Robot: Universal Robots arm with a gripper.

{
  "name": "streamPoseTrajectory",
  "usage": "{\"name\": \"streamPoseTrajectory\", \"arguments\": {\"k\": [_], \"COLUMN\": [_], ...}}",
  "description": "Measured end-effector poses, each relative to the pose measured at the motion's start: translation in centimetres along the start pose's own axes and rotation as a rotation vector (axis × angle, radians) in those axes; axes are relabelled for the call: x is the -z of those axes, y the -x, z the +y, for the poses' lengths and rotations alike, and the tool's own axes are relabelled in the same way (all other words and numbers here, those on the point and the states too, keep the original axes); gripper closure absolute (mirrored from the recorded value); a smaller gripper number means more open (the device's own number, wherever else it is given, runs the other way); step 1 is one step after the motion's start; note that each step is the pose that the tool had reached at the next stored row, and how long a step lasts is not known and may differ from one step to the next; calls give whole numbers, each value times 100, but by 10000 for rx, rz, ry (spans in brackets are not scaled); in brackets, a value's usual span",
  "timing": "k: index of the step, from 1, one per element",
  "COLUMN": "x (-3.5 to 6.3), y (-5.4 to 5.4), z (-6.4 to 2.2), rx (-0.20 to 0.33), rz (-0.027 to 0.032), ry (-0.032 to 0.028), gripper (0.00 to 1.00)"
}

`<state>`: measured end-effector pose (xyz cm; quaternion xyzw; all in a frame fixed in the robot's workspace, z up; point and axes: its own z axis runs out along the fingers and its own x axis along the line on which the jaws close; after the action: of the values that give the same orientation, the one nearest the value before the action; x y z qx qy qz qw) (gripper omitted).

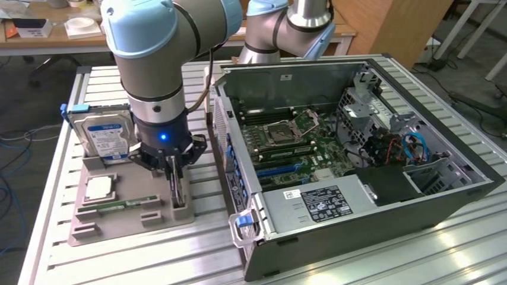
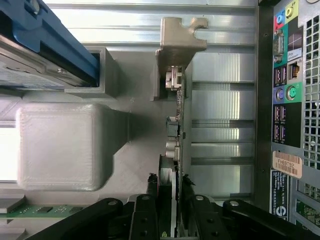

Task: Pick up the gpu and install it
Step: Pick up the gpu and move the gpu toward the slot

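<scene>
**Gripper** (image 2: 170, 186): on the arm, pointing straight down over the grey holder. Jaws partly closed, one finger (image 2: 151, 181) on each face of the gpu and pressed against it. The card is gripped.

**Gpu** (image 2: 175, 145): stands on its long edge in a slot of the holder, on the side nearest the computer case. It is seen edge-on in the wrist view, with the dark fan face towards one finger. It is seated in the slot, not lifted.

**Holder** (image 1: 119, 224): grey moulded tray on the slatted metal table (image 1: 396, 261), at the exterior view's left of the case.

**Hard drive** (image 1: 107, 135): blue-and-white label, upright at the holder's far end.

**Processor chip** (image 1: 99, 188): lies flat in the holder.

**Memory stick** (image 1: 127, 203): green, stands on its long edge just beside the chip.

**Computer case** (image 1: 277, 83): lies on its side with the panel off and the motherboard exposed. Its rear ports face the holder.
</scene>
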<state>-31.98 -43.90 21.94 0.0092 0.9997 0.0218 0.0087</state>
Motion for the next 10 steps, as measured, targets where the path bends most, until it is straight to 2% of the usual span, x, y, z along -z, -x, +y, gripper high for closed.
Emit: {"name": "streamPoseTrajectory", "arguments": {"k": [10], "x": [0], "y": [0], "z": [0], "rx": [0], "rz": [1], "ry": [0], "gripper": [71]}}
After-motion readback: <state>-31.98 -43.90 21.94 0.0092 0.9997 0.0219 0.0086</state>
